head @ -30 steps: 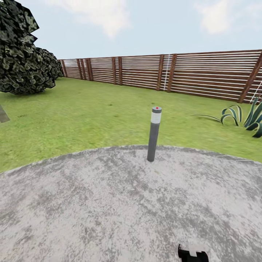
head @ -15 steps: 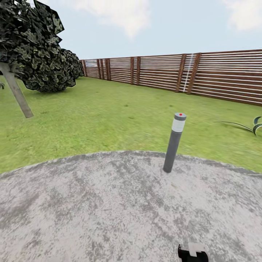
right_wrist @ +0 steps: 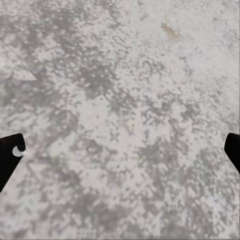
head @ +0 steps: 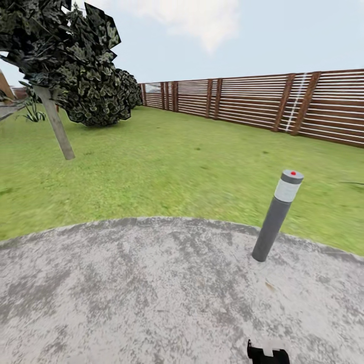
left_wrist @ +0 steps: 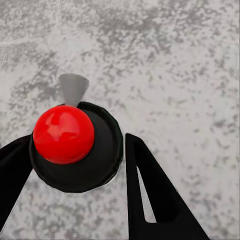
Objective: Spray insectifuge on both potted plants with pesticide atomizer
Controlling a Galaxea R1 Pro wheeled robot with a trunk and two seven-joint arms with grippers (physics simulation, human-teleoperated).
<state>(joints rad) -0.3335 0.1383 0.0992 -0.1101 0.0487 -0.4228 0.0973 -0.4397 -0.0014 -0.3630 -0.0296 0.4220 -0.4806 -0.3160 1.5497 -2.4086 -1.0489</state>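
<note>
Left gripper (left_wrist: pixel 75 165), fingers clamped on either side of the pesticide atomizer (left_wrist: pixel 75 145), carries the bottle's red top (left_wrist: pixel 63 134) and grey nozzle (left_wrist: pixel 73 89) above the stone patio (left_wrist: pixel 175 75). Right gripper (right_wrist: pixel 120 152), fingers spread wide apart at opposite frame edges, hangs over the same patio. Ahead of both grippers lies the lawn (head: pixel 167 167), bounded by the slatted wooden fence (head: pixel 263 106); a dark-leaved tree (head: pixel 65 60) stands ahead to the left, a grey bollard lamp (head: pixel 278 215) ahead to the right, at the patio's edge.

The bollard lamp (head: pixel 278 215) stands on the patio (head: pixel 151 288) near its right edge; lawn (head: pixel 167 167) lies behind, fence (head: pixel 263 103) beyond.
</note>
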